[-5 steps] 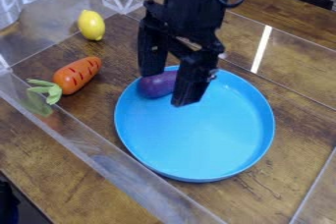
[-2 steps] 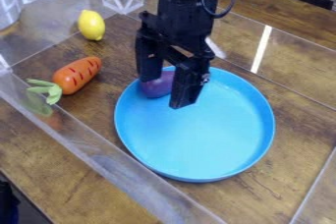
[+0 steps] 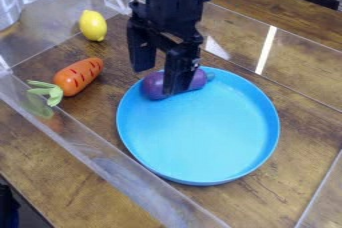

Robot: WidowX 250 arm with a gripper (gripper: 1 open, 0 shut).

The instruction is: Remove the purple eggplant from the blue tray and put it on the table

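The purple eggplant [image 3: 155, 89] lies inside the blue tray [image 3: 207, 137], close to its far left rim. My gripper [image 3: 159, 78] hangs open right over it, one dark finger [image 3: 139, 52] on the left and the other finger [image 3: 183, 72] crossing in front of the eggplant's middle. Part of the eggplant is hidden behind that finger, and I cannot tell if the fingers touch it. The tray rests on the dark wood table [image 3: 301, 67].
An orange carrot [image 3: 78, 75] with green leaves lies left of the tray. A yellow lemon [image 3: 92, 25] sits at the back left. Clear acrylic walls [image 3: 80, 122] run along the table's left and front edges.
The open gripper has shifted left and toward the back, from over the tray's inner area to straddling the eggplant. The eggplant, carrot and lemon have stayed put.
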